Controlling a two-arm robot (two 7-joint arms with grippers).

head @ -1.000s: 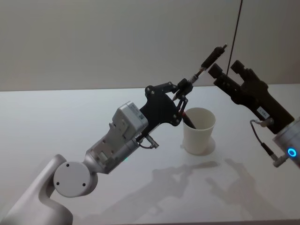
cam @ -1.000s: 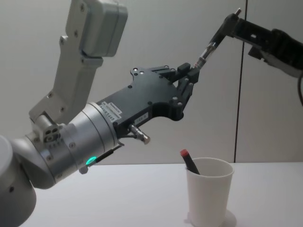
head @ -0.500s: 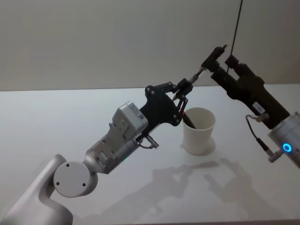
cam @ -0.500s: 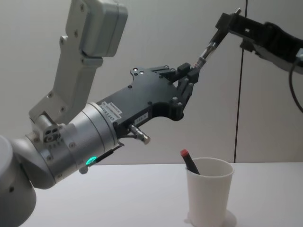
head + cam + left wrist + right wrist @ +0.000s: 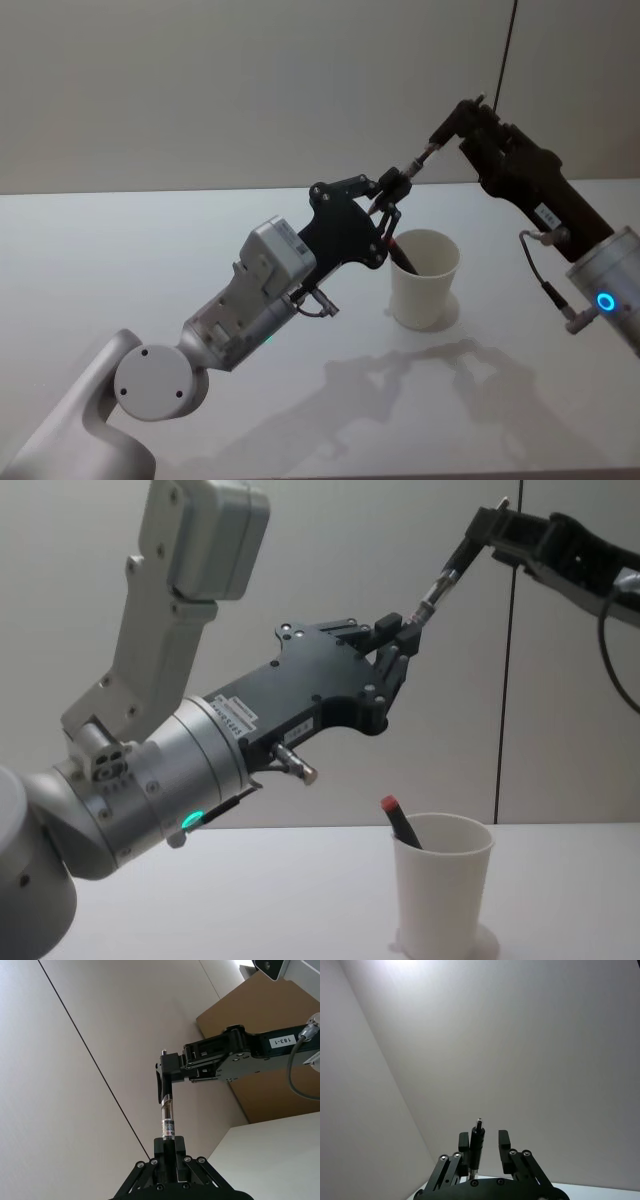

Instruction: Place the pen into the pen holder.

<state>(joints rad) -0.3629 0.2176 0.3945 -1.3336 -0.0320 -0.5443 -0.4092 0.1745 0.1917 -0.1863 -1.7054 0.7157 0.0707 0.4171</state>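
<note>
My left gripper (image 5: 392,186) (image 5: 404,632) is shut on the lower end of the dark pen (image 5: 440,132) (image 5: 446,574), holding it tilted in the air above the pen holder (image 5: 425,282) (image 5: 441,892), a white paper cup on the table. My right gripper (image 5: 468,112) (image 5: 492,524) is at the pen's upper end. In the right wrist view the pen (image 5: 477,1148) stands between its open fingers, close to one finger with a gap to the other. The left wrist view shows the pen (image 5: 166,1112) rising from my left gripper (image 5: 169,1149) to the right gripper (image 5: 172,1067).
A second pen with a red cap (image 5: 399,820) (image 5: 401,252) leans inside the cup. The white table (image 5: 150,250) stretches out around the cup, with a plain wall behind. A thin dark seam runs down the wall behind the cup.
My right gripper has moved only slightly, and now its fingers straddle the pen's upper end. The left arm and the pen have stayed still.
</note>
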